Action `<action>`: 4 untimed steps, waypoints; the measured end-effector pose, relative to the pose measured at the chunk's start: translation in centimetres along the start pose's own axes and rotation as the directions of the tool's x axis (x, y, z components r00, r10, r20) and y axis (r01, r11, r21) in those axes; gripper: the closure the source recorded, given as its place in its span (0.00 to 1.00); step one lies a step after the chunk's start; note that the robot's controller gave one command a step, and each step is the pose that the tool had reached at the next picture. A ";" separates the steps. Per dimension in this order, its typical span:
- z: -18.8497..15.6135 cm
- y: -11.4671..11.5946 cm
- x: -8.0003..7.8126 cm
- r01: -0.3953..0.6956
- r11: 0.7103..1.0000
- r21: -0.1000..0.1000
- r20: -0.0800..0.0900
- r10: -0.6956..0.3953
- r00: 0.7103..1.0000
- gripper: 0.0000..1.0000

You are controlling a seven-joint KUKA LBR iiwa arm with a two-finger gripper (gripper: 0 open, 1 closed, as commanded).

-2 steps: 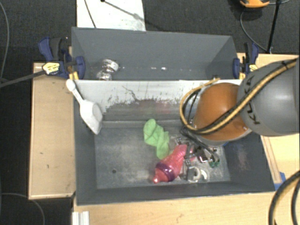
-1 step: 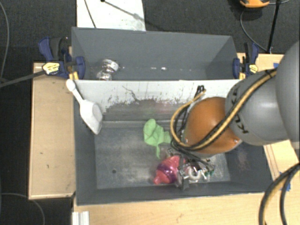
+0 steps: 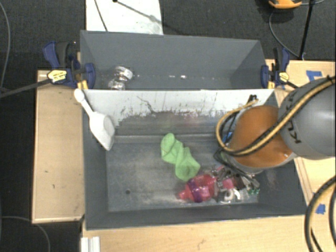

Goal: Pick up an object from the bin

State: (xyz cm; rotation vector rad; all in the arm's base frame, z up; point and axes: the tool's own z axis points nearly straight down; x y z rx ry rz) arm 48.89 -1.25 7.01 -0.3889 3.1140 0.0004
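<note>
Pink-and-purple lump [image 3: 198, 189] at the near right of the bin [image 3: 131, 188]

It is small, crumpled and soft-looking, magenta with a purple patch at its middle. It lies low on the grey floor, right of centre and close to the near wall. Its far-left edge meets a crumpled green thing [image 3: 178, 156] that stretches away toward the far left.

Claw [image 3: 234, 187] partly hidden
Orange wrist cover [image 3: 260, 135] overlaps its top; pink thing [image 3: 198, 188] beside it too blurred to name.
</note>
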 end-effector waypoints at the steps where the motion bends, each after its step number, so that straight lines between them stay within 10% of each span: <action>1: 0.0 0.0 0.0 0.000 1.000 0.000 0.000 0.000 1.000 1.00; 4: -3.6 0.1 0.1 -0.004 1.000 -0.001 -0.005 0.004 1.000 1.00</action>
